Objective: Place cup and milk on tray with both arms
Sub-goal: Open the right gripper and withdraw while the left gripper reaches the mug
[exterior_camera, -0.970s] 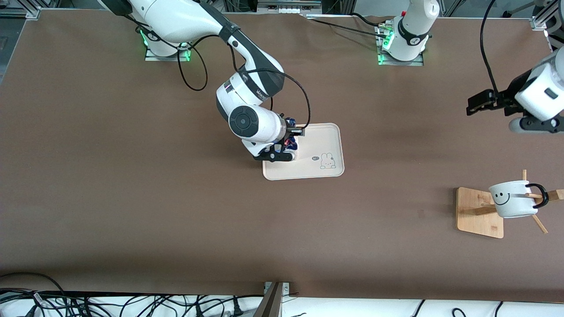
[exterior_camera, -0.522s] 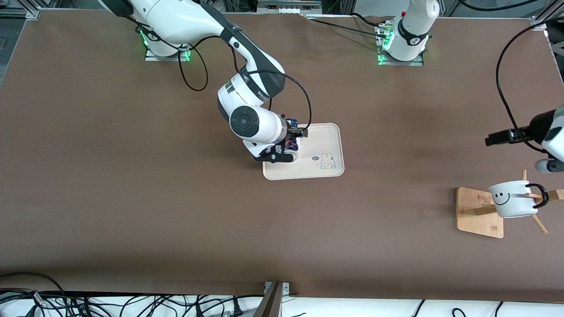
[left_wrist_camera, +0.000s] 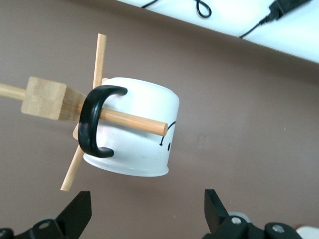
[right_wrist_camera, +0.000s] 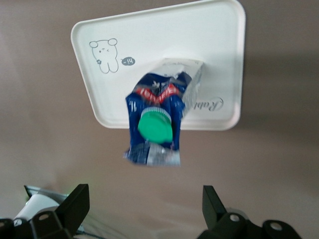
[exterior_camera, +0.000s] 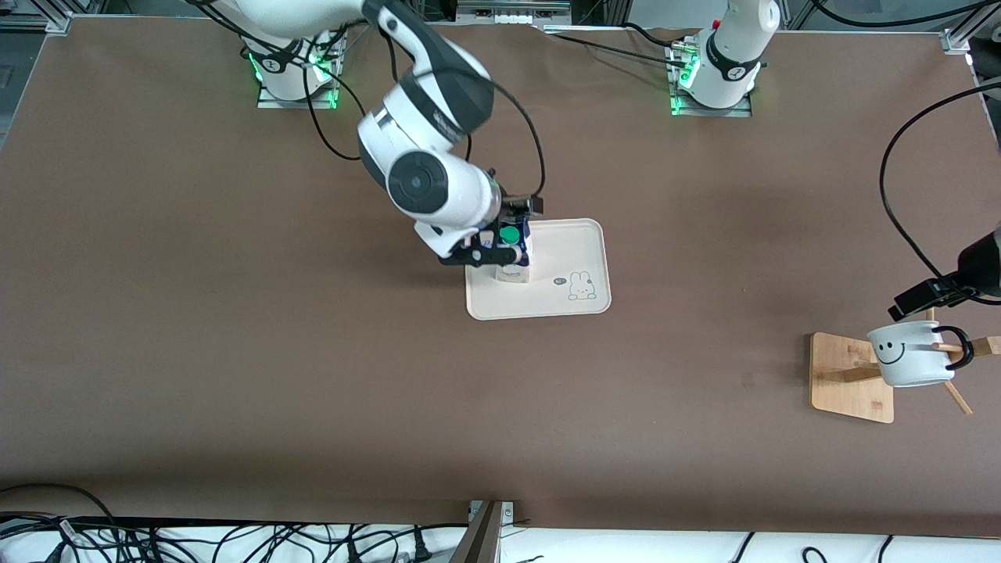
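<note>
Milk carton (exterior_camera: 512, 252) stands on tray (exterior_camera: 575, 242), nine-o'clock end; our right end effector (exterior_camera: 504, 234) released, above it. Mug (exterior_camera: 911, 353) hangs on wooden rack (exterior_camera: 848, 377). Left end effector (left_wrist_camera: 144, 209) spread wide above mug. Next we judge: straddle mug, clench, lift off peg.
</note>
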Available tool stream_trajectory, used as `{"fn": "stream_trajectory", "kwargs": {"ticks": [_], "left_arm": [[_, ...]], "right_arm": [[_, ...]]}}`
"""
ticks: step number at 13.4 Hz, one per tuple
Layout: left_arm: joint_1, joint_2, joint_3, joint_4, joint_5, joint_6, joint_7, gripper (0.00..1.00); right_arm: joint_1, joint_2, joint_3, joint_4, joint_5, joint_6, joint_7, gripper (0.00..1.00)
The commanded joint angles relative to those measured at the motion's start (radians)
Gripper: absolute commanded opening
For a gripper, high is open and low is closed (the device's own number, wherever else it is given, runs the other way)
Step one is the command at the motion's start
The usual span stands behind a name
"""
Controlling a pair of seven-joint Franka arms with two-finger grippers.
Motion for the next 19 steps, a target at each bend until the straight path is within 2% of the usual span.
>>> {"fn": "stream_trajectory", "kwargs": {"ticks": [1, 4, 6, 8, 13, 15, 19], "left_arm": [[0.011, -0.135, -0.012, -0.252, -0.082, 0.209, -0.05, 1.0], [0.016, -0.092, -0.012, -0.269, -0.197, 0.358, -0.029, 1.0], [0.023, -0.063, -0.012, -0.257, -0.206, 0.375, 0.037, 1.0], [0.031, -0.033, -0.012, -0.255, -0.226, 0.438, 0.059, 1.0], [0.036, 0.076, -0.015, -0.129, -0.29, 0.446, 0.068, 1.0], [0.036, 0.077, -0.015, -0.126, -0.294, 0.443, 0.067, 0.76], [0.034, 0.069, -0.015, -0.134, -0.336, 0.432, 0.068, 0.52]], "right_arm": [[0.0, -0.092, -0.043, 0.053, -0.004, -0.148, 0.02, 1.0], [0.0, -0.131, -0.114, 0.243, -0.009, -0.378, 0.014, 1.0], [-0.002, -0.204, -0.172, 0.25, -0.071, -0.405, -0.06, 1.0], [-0.018, -0.231, -0.223, 0.25, -0.14, -0.431, -0.237, 1.0], [-0.048, -0.241, -0.379, 0.25, -0.161, -0.456, -0.494, 1.0], [-0.049, -0.241, -0.43, 0.25, -0.161, -0.456, -0.56, 1.0], [-0.052, -0.229, -0.46, 0.25, -0.19, -0.413, -0.635, 1.0]]}}
